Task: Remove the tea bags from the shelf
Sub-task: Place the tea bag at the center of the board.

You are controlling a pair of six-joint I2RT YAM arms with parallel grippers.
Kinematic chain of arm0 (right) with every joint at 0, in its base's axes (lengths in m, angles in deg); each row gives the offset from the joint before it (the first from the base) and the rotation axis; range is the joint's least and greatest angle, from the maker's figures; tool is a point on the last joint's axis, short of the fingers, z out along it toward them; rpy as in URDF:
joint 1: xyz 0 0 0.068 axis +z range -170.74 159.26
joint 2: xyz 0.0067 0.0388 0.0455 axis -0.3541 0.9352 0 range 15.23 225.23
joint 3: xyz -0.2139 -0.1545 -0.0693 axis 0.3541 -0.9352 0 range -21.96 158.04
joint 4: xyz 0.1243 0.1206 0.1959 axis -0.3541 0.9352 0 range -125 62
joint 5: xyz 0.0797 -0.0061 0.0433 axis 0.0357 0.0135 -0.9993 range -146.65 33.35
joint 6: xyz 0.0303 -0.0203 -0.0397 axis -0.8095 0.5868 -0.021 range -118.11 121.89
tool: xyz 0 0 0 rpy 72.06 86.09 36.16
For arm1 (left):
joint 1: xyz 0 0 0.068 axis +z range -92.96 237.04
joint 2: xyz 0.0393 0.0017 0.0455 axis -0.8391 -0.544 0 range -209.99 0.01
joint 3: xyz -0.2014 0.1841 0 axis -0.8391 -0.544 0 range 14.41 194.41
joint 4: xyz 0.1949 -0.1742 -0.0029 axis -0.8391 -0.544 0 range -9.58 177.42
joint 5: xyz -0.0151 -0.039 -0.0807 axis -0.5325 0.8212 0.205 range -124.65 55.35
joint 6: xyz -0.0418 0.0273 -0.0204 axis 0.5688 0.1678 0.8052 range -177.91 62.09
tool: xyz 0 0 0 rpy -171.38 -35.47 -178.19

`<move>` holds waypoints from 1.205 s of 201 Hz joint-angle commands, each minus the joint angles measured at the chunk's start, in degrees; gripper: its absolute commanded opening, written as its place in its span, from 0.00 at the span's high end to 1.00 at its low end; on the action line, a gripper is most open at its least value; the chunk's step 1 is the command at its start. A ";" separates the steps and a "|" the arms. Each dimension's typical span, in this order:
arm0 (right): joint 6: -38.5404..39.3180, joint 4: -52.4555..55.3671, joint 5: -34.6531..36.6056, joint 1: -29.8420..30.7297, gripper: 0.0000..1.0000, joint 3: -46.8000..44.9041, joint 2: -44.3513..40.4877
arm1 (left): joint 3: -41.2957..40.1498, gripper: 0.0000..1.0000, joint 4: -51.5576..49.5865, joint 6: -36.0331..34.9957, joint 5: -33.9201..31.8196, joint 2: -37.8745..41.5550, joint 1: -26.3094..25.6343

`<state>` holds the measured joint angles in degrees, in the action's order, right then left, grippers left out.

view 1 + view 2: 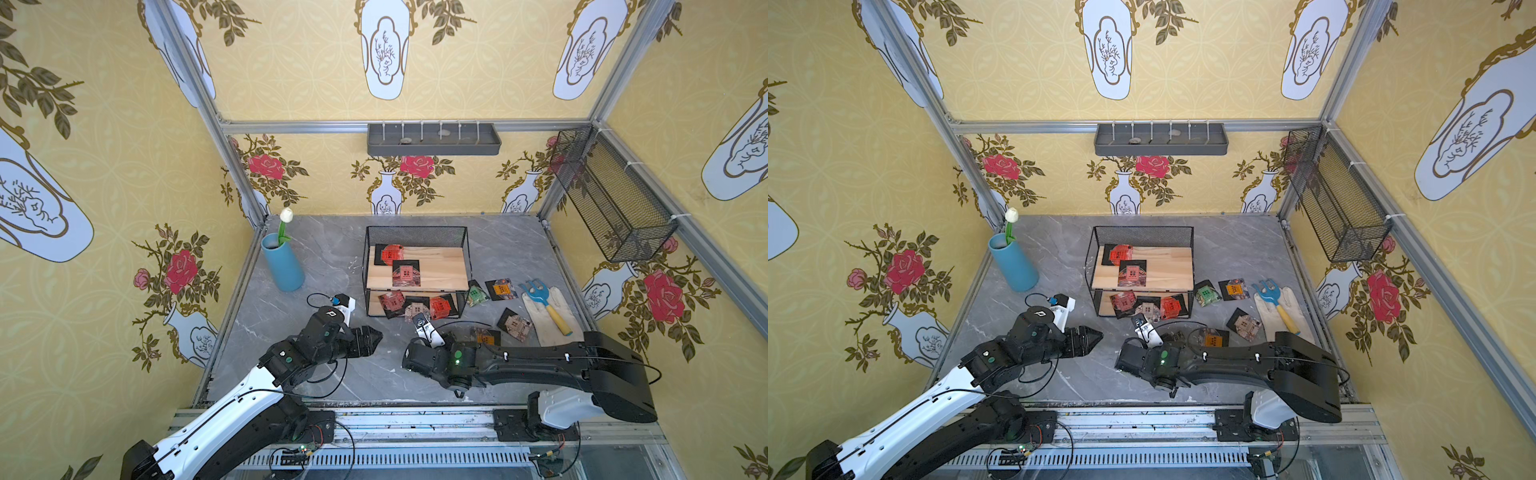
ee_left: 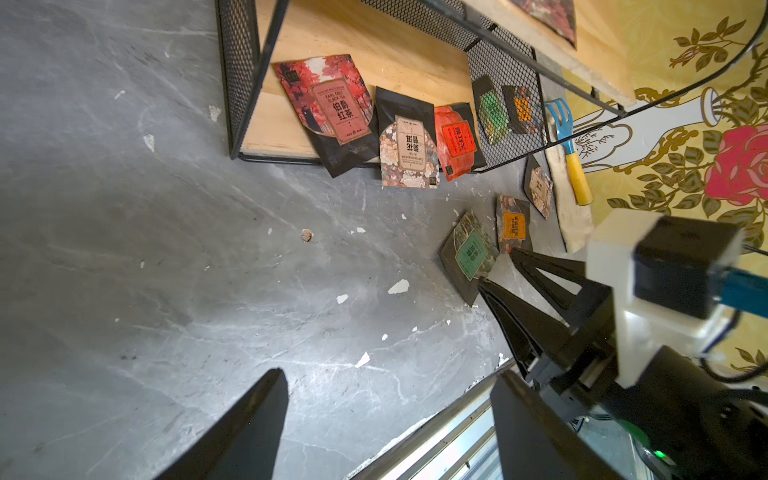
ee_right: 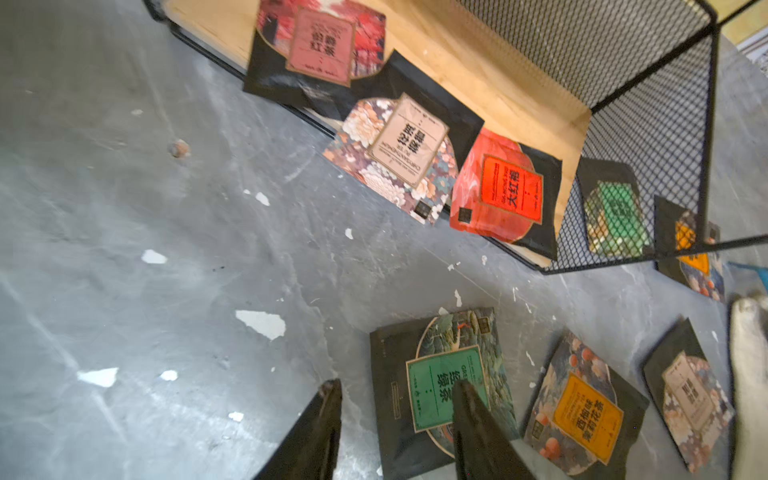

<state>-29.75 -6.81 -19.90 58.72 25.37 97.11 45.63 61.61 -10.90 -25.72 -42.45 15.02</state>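
The shelf [image 1: 415,237] stands on the grey surface [image 1: 332,249], far of both arms. Upper board [image 1: 440,266]: two tea bags, a red-label tea bag [image 1: 390,252] at the far left corner and a dark patterned tea bag [image 1: 406,272] just near of it. Lower board [image 2: 282,124]: three in a row, a pink-label tea bag [image 2: 332,112], a beige-label tea bag [image 2: 409,149] and an orange-red tea bag [image 2: 457,139], each overhanging the near edge. Five more lie on the surface, right of and near the shelf. Right gripper [image 3: 397,384]: jaws spread, tips over one edge of a green-label tea bag [image 3: 432,382] lying flat on the surface, not pinching it. Left gripper [image 2: 388,374]: jaws spread wide, over bare surface left of the right gripper.
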 commanded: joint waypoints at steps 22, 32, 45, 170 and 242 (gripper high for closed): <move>14.05 -6.94 -3.17 0.60 0.47 -0.11 -6.93 | 0.57 0.14 -0.76 -0.20 -0.58 1.05 0.18; 16.93 -7.65 -4.08 0.70 0.43 0.48 -8.15 | 0.85 0.14 -1.07 -0.33 -0.58 1.10 0.25; 20.23 -8.09 -4.41 0.56 0.39 1.75 -9.25 | 1.49 0.14 -1.47 -0.60 -0.50 1.02 0.27; 50.48 -14.50 -24.22 -15.87 0.03 10.95 -8.74 | 4.37 0.13 -3.29 -2.12 -0.12 1.63 1.24; 63.88 -23.78 -45.20 -31.20 0.03 7.80 -8.23 | 3.65 0.13 -2.94 -2.44 0.61 1.41 2.37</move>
<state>28.33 -24.17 -56.60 30.44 33.90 87.82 49.91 58.29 -12.45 -25.63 -40.94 17.05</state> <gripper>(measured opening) 0.976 0.870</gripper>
